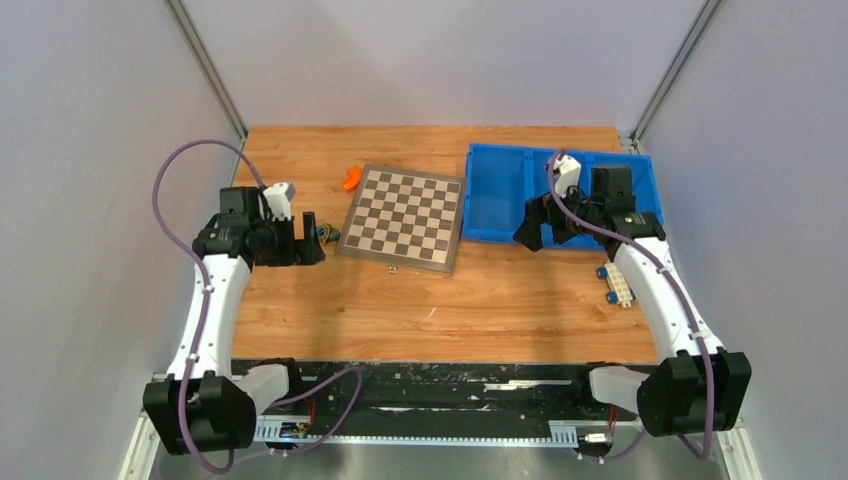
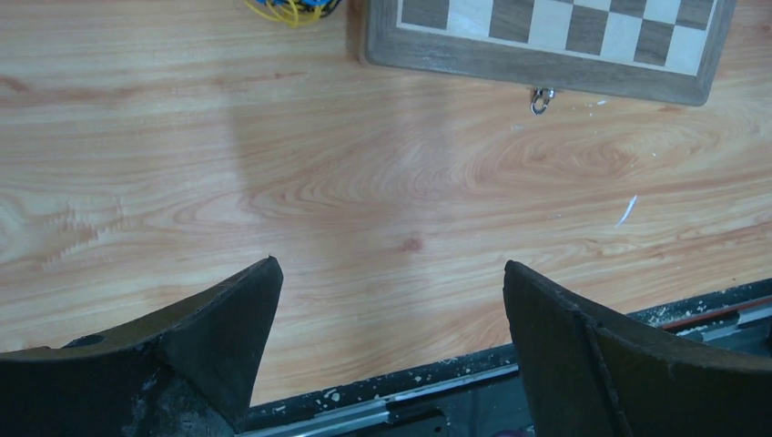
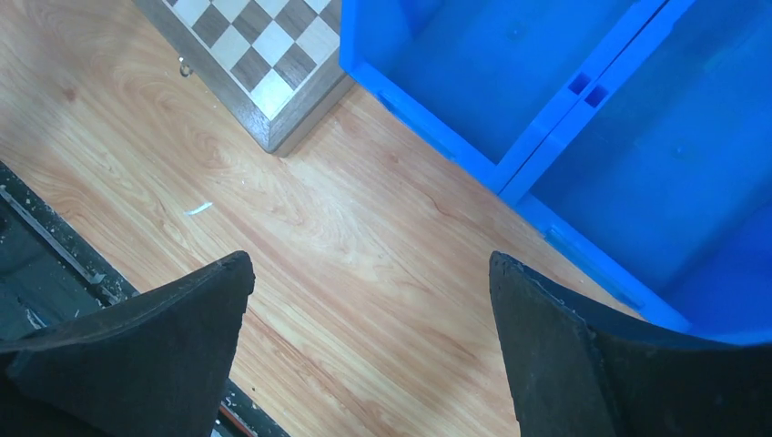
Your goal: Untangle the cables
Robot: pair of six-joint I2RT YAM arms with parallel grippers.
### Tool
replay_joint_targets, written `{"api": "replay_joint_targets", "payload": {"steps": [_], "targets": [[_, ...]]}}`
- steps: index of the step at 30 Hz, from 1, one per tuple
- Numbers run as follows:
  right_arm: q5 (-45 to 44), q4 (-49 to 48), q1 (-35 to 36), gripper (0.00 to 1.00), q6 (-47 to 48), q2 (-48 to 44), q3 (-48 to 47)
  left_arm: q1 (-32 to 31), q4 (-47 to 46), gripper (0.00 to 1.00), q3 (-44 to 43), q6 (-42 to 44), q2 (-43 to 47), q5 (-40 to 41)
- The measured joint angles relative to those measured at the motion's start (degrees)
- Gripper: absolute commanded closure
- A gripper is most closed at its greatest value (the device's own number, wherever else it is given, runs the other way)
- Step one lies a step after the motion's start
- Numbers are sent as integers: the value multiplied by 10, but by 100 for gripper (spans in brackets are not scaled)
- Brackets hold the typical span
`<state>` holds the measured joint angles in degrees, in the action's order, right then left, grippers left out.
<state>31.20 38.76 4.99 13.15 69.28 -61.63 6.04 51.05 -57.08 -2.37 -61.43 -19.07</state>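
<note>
The cables (image 1: 327, 234) lie in a small tangle of yellow, blue and dark strands on the wooden table, just left of the chessboard (image 1: 404, 217). In the left wrist view the cables (image 2: 289, 9) show only at the top edge. My left gripper (image 1: 309, 238) hovers just left of the tangle, and my left gripper (image 2: 390, 273) is open with bare wood between its fingers. My right gripper (image 1: 534, 225) hangs at the front edge of the blue bin (image 1: 500, 236), and my right gripper (image 3: 371, 266) is open over bare wood, holding nothing.
The chessboard (image 2: 555, 41) has a small metal latch at its near edge. An orange object (image 1: 350, 178) lies just left of the board. The blue bin (image 3: 510, 73) has three compartments. A white and blue toy piece (image 1: 616, 284) lies by the right arm. A black rail (image 1: 420, 380) borders the near edge.
</note>
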Motion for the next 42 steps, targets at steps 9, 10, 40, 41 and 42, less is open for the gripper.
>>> {"api": "replay_joint_targets", "payload": {"steps": [9,10,40,41,42], "targets": [[20,20,0,0,19,16,-37,10,33,0,-196,98,-185,-6],[23,25,0,0,25,16,-39,14,35,0,-212,107,-212,-10],[68,79,-10,0,60,66,-84,70,-18,73,-272,118,-583,-253],[75,80,-10,0,60,69,-86,70,-15,81,-269,120,-577,-257],[84,81,-10,0,60,73,-91,70,-11,95,-267,118,-570,-258]]}}
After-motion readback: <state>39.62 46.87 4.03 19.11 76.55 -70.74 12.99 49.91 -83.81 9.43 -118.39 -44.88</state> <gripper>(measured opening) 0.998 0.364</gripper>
